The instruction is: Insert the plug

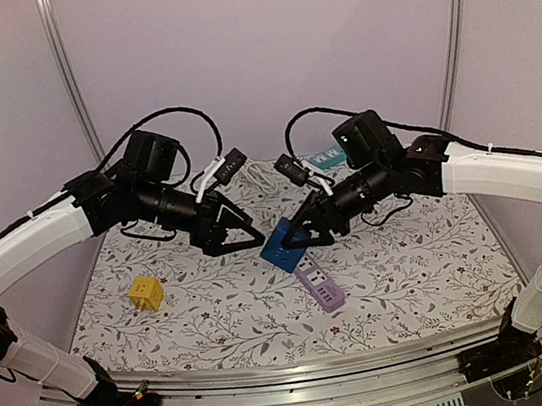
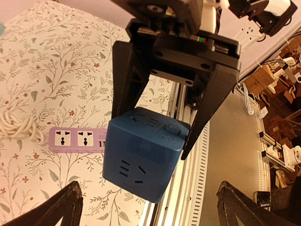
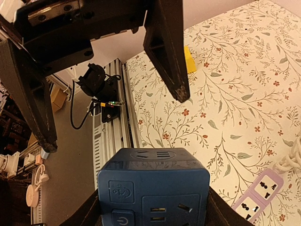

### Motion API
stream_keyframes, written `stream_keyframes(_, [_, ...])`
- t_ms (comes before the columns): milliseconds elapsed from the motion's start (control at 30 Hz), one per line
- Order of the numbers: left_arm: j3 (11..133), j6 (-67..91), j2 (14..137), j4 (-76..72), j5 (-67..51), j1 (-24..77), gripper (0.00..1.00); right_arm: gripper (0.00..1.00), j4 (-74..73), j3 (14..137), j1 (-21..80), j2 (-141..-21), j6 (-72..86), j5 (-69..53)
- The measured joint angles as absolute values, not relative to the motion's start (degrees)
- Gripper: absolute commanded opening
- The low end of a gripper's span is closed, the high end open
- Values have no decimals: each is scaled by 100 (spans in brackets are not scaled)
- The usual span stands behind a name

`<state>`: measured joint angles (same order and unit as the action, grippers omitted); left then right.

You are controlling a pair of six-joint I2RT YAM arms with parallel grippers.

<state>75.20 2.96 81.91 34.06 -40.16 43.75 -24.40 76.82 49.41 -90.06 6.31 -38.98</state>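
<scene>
Starting at the front: both arm bases sit on an aluminium rail (image 1: 304, 368) at the near edge of the table (image 1: 422, 268), which has a floral cloth over it. I can't make out any writing down there. On the left side of the cloth there's a small yellow cube (image 1: 147, 294), well apart from everything else.

Near the middle lies the purple power strip (image 1: 320, 287), flat, sockets facing up. The left wrist view shows two universal sockets and a pair of small slots beside them, with no brand text I can read. A white cable (image 2: 15, 127) lies bunched at one end of it.

Just behind the strip's far end is the blue cube socket adapter (image 1: 281, 245), tilted and lifted off the cloth. The right tool (image 1: 301, 239) has it clamped, one finger on each side. As for markings, one face has a power-button symbol (image 3: 122, 219) and a little logo (image 3: 121, 192) in a rounded square, plus socket slots on several faces. The logo is too small to read.

The left tool (image 1: 249, 236) sits just left of the cube with its jaws spread wide, pointing at it and not touching. From its own camera the cube covers one end of the strip.

Further back there's a teal power strip with white sockets, but it's blurry. Behind that are plain walls.
</scene>
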Motion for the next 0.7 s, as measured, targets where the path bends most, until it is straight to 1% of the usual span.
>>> stream_keyframes(100, [7332,373,7848,3312,-3787,4244,99,30,-2331,7673,4941,-8927,753,-3533])
stream_keyframes(333, [7070,438,6960,3197,-2657,4139,99,20,-2217,7535,4978,-8768,1011,-2545])
stream_keyframes(367, [7008,456,6812,3181,-2421,4134,100,17,-2222,7531,4991,-8746,1046,-2368])
stream_keyframes(433, [6855,497,6556,3116,-2023,4132,99,4,-2206,7531,5026,-8705,1129,-2049])
stream_keyframes(467, [6759,526,6420,3081,-1820,4128,99,0,-2193,7531,5039,-8685,1181,-1887])
stream_keyframes(700, [6110,829,5553,2950,-346,4106,100,0,-2222,7559,5142,-8654,1813,-803])
